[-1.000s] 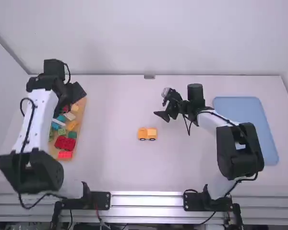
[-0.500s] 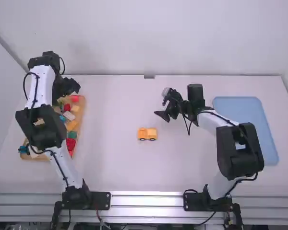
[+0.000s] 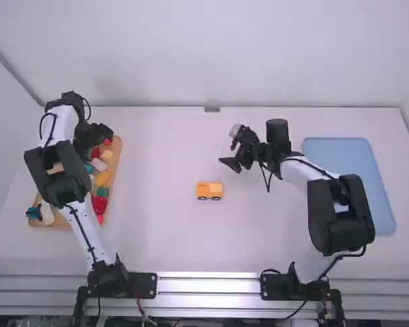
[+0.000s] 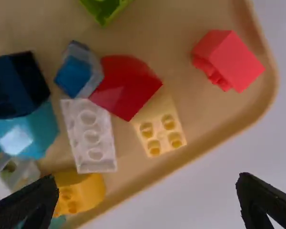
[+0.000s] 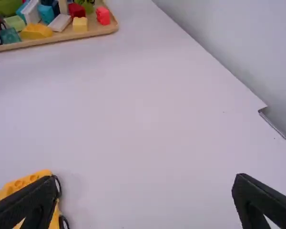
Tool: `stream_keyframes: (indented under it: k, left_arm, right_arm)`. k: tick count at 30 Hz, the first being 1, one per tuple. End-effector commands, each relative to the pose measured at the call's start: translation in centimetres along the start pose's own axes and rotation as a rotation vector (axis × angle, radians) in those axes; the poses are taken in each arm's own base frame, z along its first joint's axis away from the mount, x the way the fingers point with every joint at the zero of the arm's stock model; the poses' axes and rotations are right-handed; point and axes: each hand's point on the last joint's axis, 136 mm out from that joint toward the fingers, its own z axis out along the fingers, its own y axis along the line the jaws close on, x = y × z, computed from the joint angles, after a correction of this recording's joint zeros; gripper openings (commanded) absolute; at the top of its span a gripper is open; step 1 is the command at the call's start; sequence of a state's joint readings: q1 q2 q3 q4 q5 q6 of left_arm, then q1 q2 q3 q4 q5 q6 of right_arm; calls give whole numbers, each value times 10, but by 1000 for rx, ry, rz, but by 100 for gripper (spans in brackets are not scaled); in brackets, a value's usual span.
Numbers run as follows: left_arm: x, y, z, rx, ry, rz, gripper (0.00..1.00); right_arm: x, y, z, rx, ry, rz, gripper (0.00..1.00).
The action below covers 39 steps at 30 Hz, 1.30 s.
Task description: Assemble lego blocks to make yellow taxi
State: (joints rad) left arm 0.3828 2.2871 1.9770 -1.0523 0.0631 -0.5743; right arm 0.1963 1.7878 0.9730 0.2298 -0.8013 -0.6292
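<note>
"What's moved?"

"The left arm point(image 3: 63, 126). Its elbow has swung farther from the near edge, baring the near end of the wooden tray point(image 3: 118, 153). Its wrist has gone slightly left, too."

"Where's the left tool point(image 3: 99, 141) now?"

"Above the far part of that tray, at the left of the worktop point(image 3: 157, 170). Its fingers are spread, nothing between them."

"And the right tool point(image 3: 229, 151)?"

"Same place as before, right of the middle, over the far half. Spread too, and empty."

"How about the taxi?"

"There's a yellow vehicle point(image 3: 209, 191) with dark wheels on the worktop, near the middle, nearer than the right tool and a little to its left. It hasn't shifted."

"Which blocks can you pick out?"

"A bright red block point(image 4: 233, 59) in the tray's far right corner. Nearer, along the right rim, a pale yellow block point(image 4: 159, 131), then a white block point(image 4: 89, 138), then a deeper yellow block point(image 4: 86, 191). A dark red block point(image 4: 126, 88) lies right up by the pale one."

"Anything on the right side?"

"A flat blue tray point(image 3: 354, 184), well apart from the vehicle."
</note>
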Motion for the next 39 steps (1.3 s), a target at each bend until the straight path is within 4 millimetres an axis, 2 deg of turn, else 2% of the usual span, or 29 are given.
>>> stream_keyframes:
  k: [1, 7, 9, 10, 20, 23, 31, 38, 39]
  left_arm:
    - [12, -7, 13, 29, 47, 33, 99]
    - [11, -5, 29, 48, 37, -18, 99]
    - [8, -5, 32, 52, 26, -18, 92]
    - [5, -6, 36, 61, 11, -19, 80]
    - [3, -9, 40, 62, -12, -51, 67]
    - [3, -4, 41, 25, -23, -101, 68]
    - [9, -11, 52, -12, -65, -60, 66]
    - [4, -15, 51, -25, -105, -65, 58]
    - [3, -10, 52, -45, -114, -103, 58]
  right_arm:
    - [-2, 3, -1, -5, -10, 19, 99]
    - [-10, -3, -2, 14, -38, 68, 98]
    - [-10, -3, -2, 14, -41, 65, 98]
    - [-11, -3, -1, 13, -40, 63, 99]
    - [-10, -3, -1, 13, -40, 65, 98]
    - [-10, -3, -1, 12, -38, 67, 98]
    - [-9, -2, -1, 11, -35, 70, 99]
    - [-7, -1, -1, 7, -29, 80, 98]
    - [-7, -1, -1, 7, -29, 80, 98]
